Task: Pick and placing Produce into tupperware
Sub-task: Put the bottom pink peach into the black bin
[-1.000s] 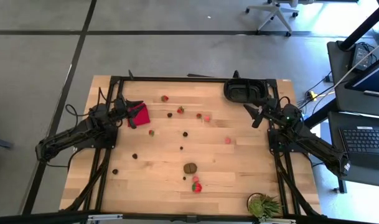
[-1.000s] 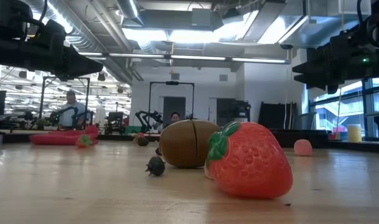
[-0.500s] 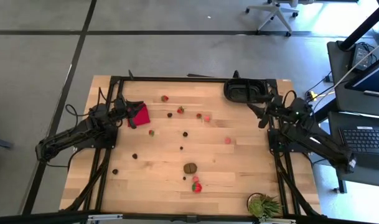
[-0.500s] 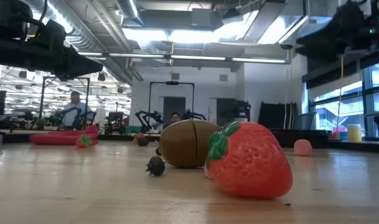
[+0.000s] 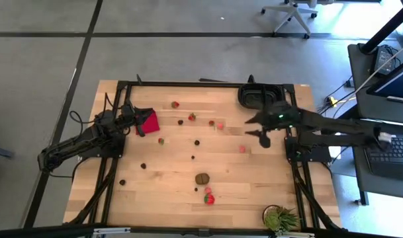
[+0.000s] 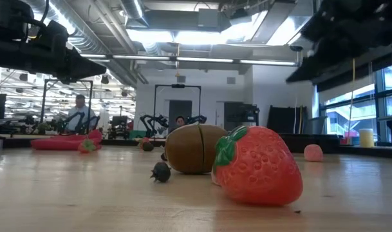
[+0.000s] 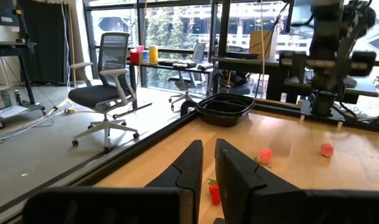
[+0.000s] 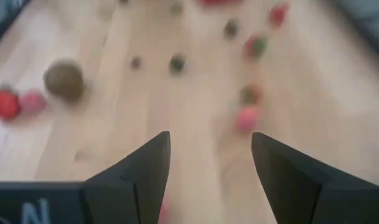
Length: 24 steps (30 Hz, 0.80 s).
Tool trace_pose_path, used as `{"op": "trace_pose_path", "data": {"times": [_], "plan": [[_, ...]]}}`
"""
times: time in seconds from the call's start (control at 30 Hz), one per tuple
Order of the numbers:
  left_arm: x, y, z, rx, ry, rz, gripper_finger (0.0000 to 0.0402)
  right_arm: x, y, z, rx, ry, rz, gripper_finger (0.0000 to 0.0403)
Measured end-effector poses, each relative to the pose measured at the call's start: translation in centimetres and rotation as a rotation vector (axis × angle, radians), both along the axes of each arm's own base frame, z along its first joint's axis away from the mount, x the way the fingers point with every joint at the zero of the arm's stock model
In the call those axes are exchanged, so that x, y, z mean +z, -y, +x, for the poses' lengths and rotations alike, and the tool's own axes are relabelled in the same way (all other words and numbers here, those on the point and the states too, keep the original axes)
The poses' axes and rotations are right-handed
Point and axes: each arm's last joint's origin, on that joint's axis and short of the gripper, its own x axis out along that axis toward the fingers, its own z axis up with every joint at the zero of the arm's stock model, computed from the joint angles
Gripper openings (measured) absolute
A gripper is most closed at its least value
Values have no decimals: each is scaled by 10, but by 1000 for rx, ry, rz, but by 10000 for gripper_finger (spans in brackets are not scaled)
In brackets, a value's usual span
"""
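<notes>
In the low view the big red strawberry [image 6: 257, 165] sits closest, with a brown lump [image 6: 194, 149] touching it just behind and a tiny dark berry [image 6: 160, 171] beside that. A pink piece [image 6: 313, 152] lies farther back at 3 o'clock, and a person [image 6: 76, 116] shows in the room beyond.

From above, the wooden surface [image 5: 161, 165] has a spiky green plant [image 5: 280, 218] at its near edge, around 5 o'clock. The strawberry and lump lie near 6 o'clock. Small dark and red pieces are spread across the middle.

The right tool [image 5: 260, 129] hangs over the surface at about 2 o'clock, near a pink piece [image 5: 242, 149]. Its two fingers [image 8: 145, 168] stand well apart and hold nothing.

The left tool [image 5: 139, 118] is at about 10 o'clock, over the red cloth [image 5: 148, 121]. Its fingers [image 7: 189, 165] are almost together with only a thin gap, and nothing is between them.

The black tupperware tray [image 5: 261, 97] sits at the far edge, near 1 o'clock. I cannot tell if any produce is in it
</notes>
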Motion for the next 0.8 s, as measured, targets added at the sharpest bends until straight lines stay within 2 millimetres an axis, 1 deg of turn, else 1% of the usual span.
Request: {"op": "trace_pose_path", "data": {"times": [0.17,0.33,0.57,0.8], "plan": [[0,0,0,0,0,0,27,-27,-13,22,62,-166,86,226],[0,0,0,0,-1,0,19,-45,-30,37,91,-261,155,226],[0,0,0,0,0,1,8,-61,-43,43,65,-354,97,226],[0,0,0,0,-1,0,1,-71,-47,46,27,-407,21,226]]}}
